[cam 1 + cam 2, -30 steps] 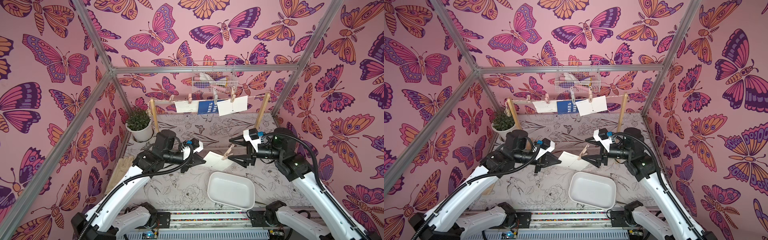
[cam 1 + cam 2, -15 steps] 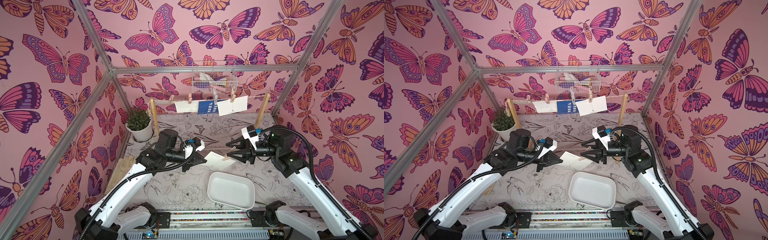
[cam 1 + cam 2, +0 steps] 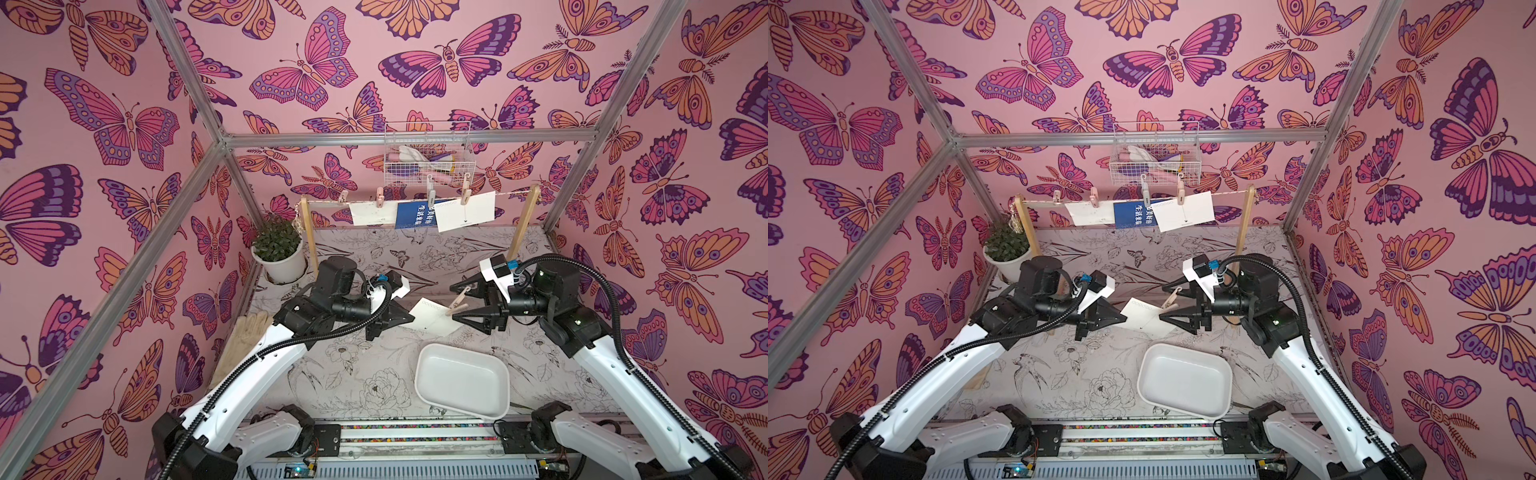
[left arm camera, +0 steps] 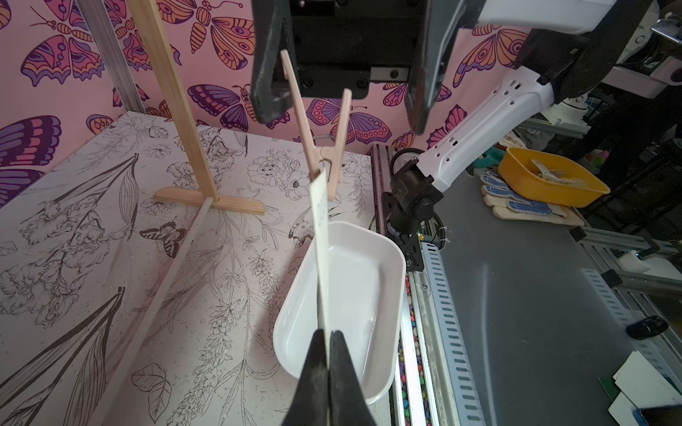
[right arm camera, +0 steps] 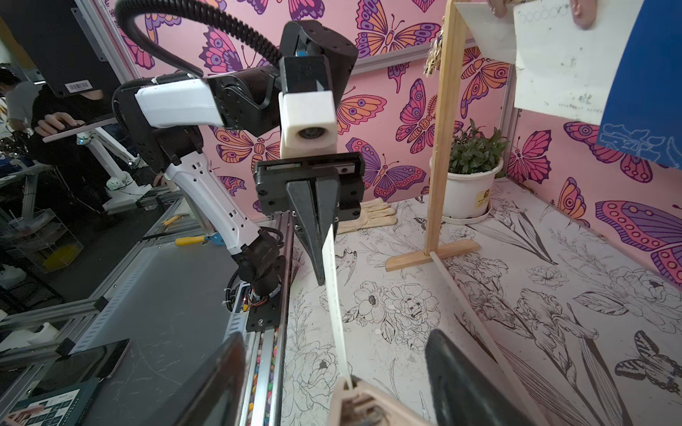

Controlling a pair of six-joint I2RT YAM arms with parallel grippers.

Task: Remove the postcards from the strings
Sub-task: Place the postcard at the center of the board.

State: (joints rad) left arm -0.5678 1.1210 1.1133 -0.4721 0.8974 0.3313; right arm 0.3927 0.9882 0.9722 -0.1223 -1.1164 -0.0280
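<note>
The left gripper (image 3: 409,319) is closed on one edge of a white postcard (image 3: 434,320), which is held clear of the table (image 3: 357,374) near the white tray (image 3: 461,380). A clothespin (image 3: 457,300) is clipped to the opposite edge and is straddled by the right gripper (image 3: 455,302), whose jaws stand apart. Four postcards (image 3: 467,210) are pinned to the strings (image 3: 513,193).

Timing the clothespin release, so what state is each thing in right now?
left tool, shut on the held postcard.
right tool, open, straddling the clothespin handles.
held postcard, off the string, in the air between both tools.
clothespin, clipped on the held postcard's far edge.
hanging postcards, clipped to the string.
tray, nothing in it.
</note>
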